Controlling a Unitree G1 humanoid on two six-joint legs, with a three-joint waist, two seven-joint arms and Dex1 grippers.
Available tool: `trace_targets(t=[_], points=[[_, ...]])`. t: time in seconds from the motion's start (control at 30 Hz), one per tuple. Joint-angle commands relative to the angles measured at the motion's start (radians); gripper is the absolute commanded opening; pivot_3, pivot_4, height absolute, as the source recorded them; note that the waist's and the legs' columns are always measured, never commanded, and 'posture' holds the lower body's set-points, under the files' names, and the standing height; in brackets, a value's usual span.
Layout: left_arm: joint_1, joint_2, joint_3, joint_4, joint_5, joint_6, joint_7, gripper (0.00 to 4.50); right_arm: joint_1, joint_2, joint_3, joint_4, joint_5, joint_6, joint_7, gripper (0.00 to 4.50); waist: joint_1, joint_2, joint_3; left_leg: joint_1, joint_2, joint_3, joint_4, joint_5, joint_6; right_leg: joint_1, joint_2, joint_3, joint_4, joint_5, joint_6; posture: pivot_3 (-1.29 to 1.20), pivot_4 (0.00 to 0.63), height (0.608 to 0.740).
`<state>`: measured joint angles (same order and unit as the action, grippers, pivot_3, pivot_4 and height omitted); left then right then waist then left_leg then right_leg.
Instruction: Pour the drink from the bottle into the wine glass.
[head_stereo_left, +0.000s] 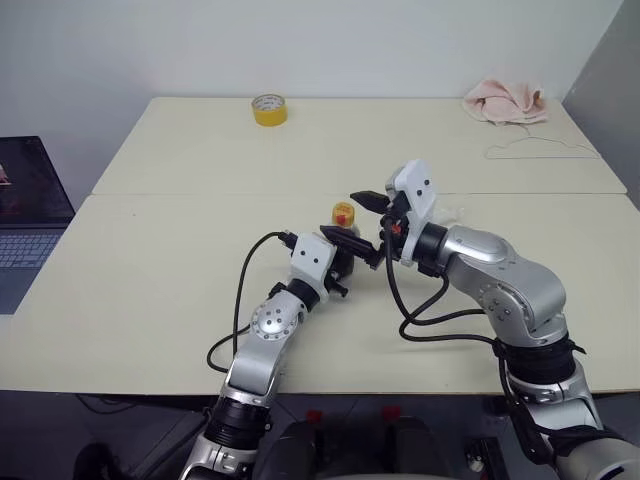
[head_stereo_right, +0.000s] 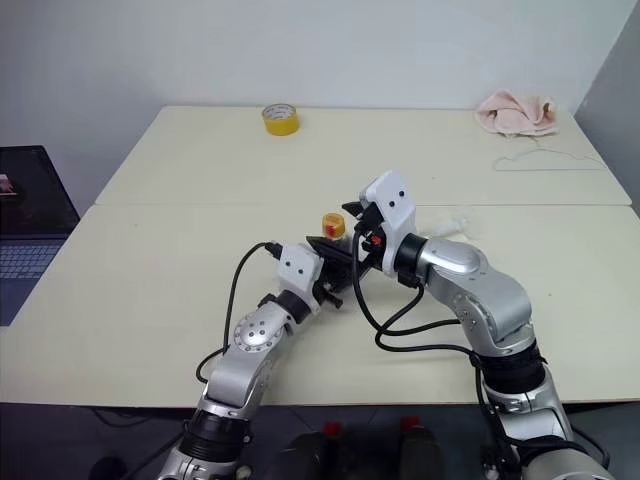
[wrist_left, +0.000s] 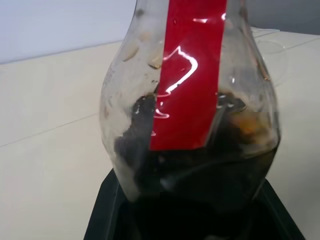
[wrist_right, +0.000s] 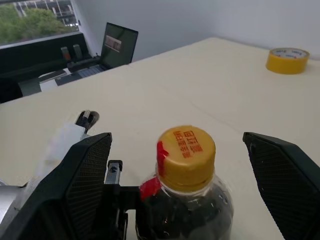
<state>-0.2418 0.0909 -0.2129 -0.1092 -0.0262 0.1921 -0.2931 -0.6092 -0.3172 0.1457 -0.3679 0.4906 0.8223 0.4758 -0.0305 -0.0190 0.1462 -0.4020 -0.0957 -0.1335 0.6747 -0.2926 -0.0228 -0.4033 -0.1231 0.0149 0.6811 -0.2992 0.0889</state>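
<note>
In the left eye view the bottle (head_stereo_left: 343, 225) stands upright near the middle of the near table, its yellow cap (head_stereo_left: 343, 212) on; the left gripper (head_stereo_left: 340, 262) reaches in from about seven o'clock and holds its lower body, while the right gripper (head_stereo_left: 362, 230) comes from four o'clock with its fingers spread wide on either side of the cap. A yellow tape roll (head_stereo_left: 269, 110) lies far off at eleven o'clock and a pink cloth (head_stereo_left: 505, 101) at one o'clock. The right eye view gives the same layout; a faint clear shape just beyond the right arm may be the wine glass, but that cannot be told. In the left wrist view the black fingers hug the bottle's base, the drink (wrist_left: 200, 165) dark behind the red label strip (wrist_left: 187, 75). In the right wrist view the fingers (wrist_right: 85, 175) stand well apart, the cap between them, untouched. By this showing the bottle is secured but sealed; uncapping and pouring both remain
</note>
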Motion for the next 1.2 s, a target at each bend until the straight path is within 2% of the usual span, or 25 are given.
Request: trace_targets(t=[0.03,0.57,0.73,0.87,0.9,1.13,1.2], points=[[-0.005,-0.011,-0.011,-0.045,0.006,-0.038,0.002,1.26,-0.015,0.010,-0.001,-0.011,-0.005,-0.002,-0.004,4.50,0.000,0.000,0.000,0.000,0.000,0.000,0.000,0.000,0.000,0.000,0.000,0.000,0.000,0.000,0.000,0.00,0.150,0.740],[0.002,-0.012,-0.009,-0.044,0.022,-0.039,0.007,1.13,-0.040,0.029,-0.005,0.017,-0.012,0.002,-0.005,4.50,0.000,0.000,0.000,0.000,0.000,0.000,0.000,0.000,0.000,0.000,0.000,0.000,0.000,0.000,0.000,0.00,0.150,0.740],[0.003,-0.013,-0.008,-0.042,0.026,-0.038,0.008,1.13,-0.045,0.029,-0.002,0.026,-0.020,-0.005,-0.002,2.94,0.000,0.000,0.000,0.000,0.000,0.000,0.000,0.000,0.000,0.000,0.000,0.000,0.000,0.000,0.000,0.00,0.150,0.740],[0.004,-0.015,-0.010,-0.041,0.029,-0.037,0.008,1.13,-0.041,0.030,0.006,0.039,-0.035,-0.015,-0.001,1.44,0.000,0.000,0.000,0.000,0.000,0.000,0.000,0.000,0.000,0.000,0.000,0.000,0.000,0.000,0.000,0.00,0.150,0.740],[0.004,-0.016,-0.010,-0.040,0.029,-0.037,0.008,1.13,-0.040,0.031,0.006,0.042,-0.039,-0.017,0.000,1.25,0.000,0.000,0.000,0.000,0.000,0.000,0.000,0.000,0.000,0.000,0.000,0.000,0.000,0.000,0.000,0.00,0.150,0.740],[0.005,-0.019,-0.013,-0.042,0.029,-0.034,0.010,1.05,-0.048,0.009,0.006,0.053,-0.043,-0.053,0.054,1.25,0.000,0.000,0.000,0.000,0.000,0.000,0.000,0.000,0.000,0.000,0.000,0.000,0.000,0.000,0.000,0.00,0.150,0.740],[0.006,-0.020,-0.015,-0.044,0.026,-0.034,0.007,1.04,-0.059,-0.025,0.009,0.085,-0.036,-0.117,0.152,1.25,0.000,0.000,0.000,0.000,0.000,0.000,0.000,0.000,0.000,0.000,0.000,0.000,0.000,0.000,0.000,0.00,0.150,0.740]])
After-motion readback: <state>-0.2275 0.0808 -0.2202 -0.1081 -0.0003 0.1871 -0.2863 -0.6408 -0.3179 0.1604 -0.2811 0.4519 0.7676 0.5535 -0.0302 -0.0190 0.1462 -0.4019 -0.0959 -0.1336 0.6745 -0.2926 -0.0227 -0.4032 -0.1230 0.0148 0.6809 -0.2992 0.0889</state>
